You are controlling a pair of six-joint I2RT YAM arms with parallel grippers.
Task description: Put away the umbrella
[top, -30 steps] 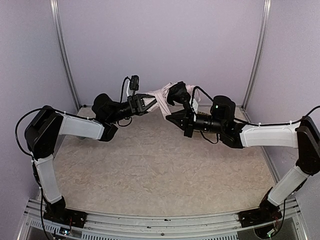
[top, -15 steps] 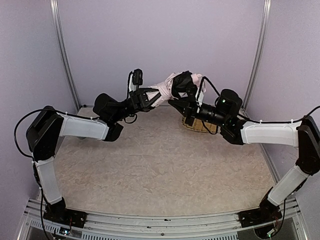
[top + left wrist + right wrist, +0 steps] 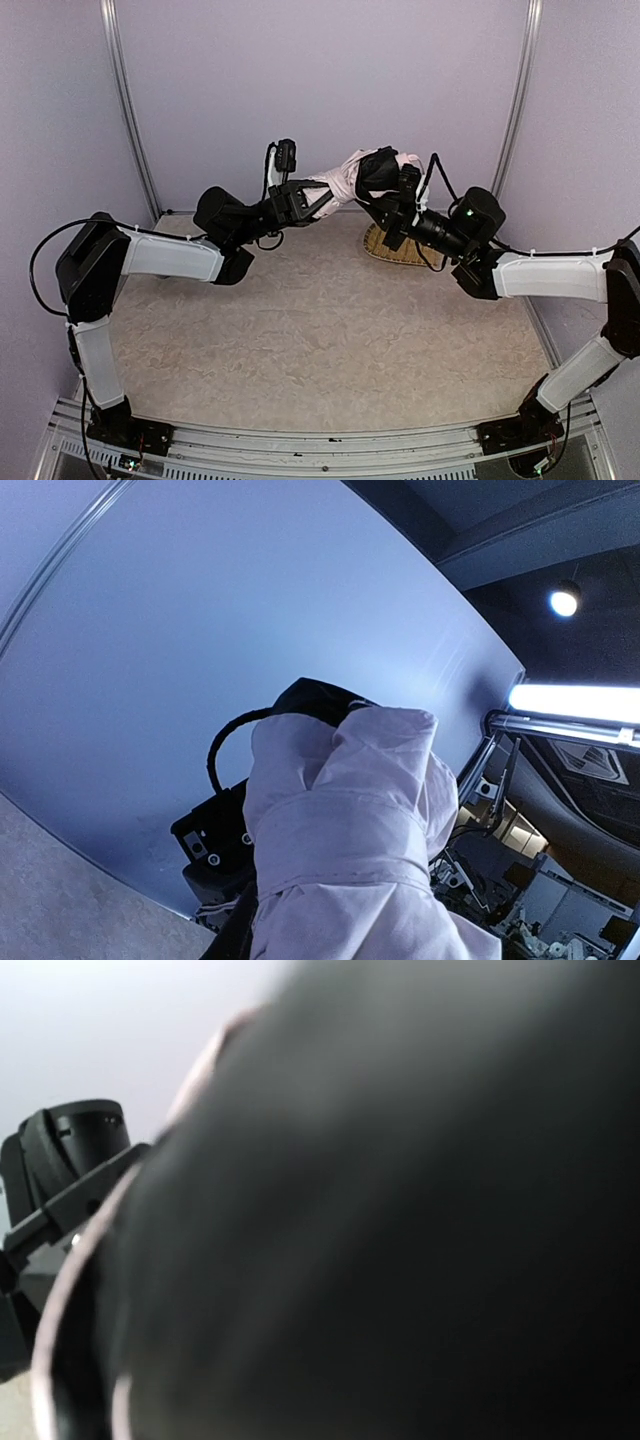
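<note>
The folded umbrella [image 3: 345, 178] hangs in the air near the back wall, held between both arms. My left gripper [image 3: 314, 198] is shut on its pale pink end from the left. My right gripper [image 3: 386, 196] comes from the right and is shut on the end where the black lining bunches. In the left wrist view the pink canopy [image 3: 350, 820], bound by its strap, fills the lower middle and hides my fingers. The black lining [image 3: 400, 1210] blocks nearly the whole right wrist view, with a thin pink edge at its left.
A woven bamboo tray [image 3: 398, 250] lies on the beige table at the back right, under the right arm's wrist. The purple back wall stands close behind the umbrella, with metal corner posts [image 3: 128, 110] on either side.
Both arms have lifted the umbrella and carried it to the right, toward the back wall. The right arm has drawn back, and the bamboo tray has come into view beneath it.
</note>
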